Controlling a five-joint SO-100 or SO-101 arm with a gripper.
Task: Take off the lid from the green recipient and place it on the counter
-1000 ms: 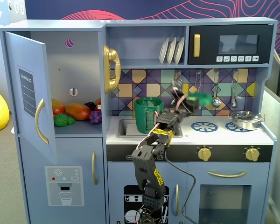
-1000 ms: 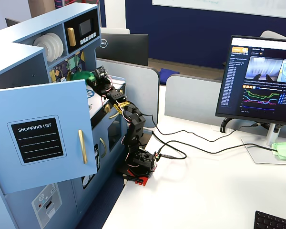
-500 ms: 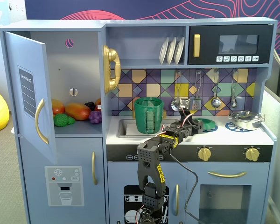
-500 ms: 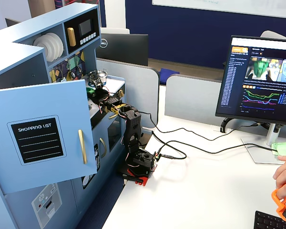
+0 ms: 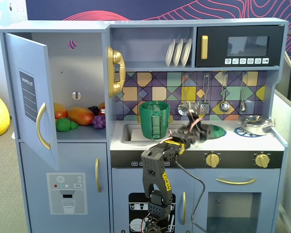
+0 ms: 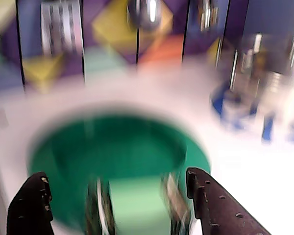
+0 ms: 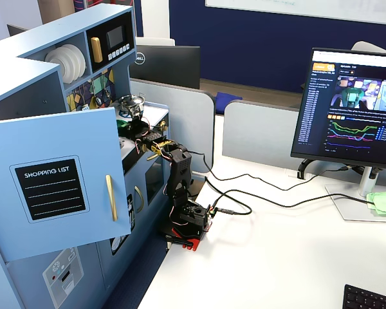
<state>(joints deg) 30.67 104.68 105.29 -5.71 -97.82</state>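
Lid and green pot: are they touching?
Apart. The fixed view shows the lid lying on the counter, right of the open green pot.

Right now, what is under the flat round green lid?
The flat round green lid lies on the pale counter, right of the tall green pot. Whatever is printed beneath it is covered.

One fixed view faces my toy kitchen (image 5: 145, 121) head-on from mid distance. Another fixed view looks down from the side, farther back, across a desk (image 7: 276, 257). Both share my arm (image 5: 157, 170). My wrist view sits close above the bench (image 6: 245, 166), facing the back wall.
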